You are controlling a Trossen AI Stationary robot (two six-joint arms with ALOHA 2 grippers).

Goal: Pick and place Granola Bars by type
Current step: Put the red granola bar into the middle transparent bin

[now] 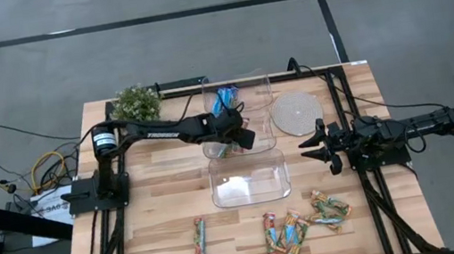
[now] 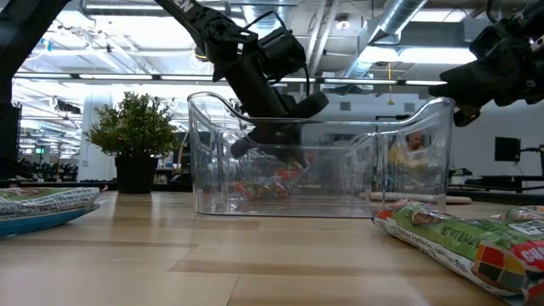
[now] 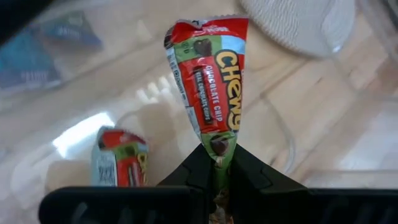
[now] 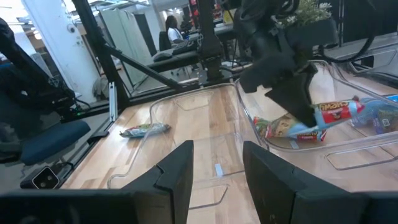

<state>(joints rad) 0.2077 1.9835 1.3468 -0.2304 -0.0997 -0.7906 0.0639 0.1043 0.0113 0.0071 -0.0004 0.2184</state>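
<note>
Low view: wooden table (image 2: 255,263), ceiling ducts (image 2: 399,21).

You see two matte black jointed arms; left arm (image 1: 164,129) carries white lettering along link, silver-ringed shoulder joint. Right arm (image 1: 408,129) all black. Flat black angular fingers (image 4: 177,171), square-edged.

red bar wrapper (image 3: 208,81) — "CHEWY" partly, "CHOCOLATE CHIP" | other wrappers — print unreadable
</note>
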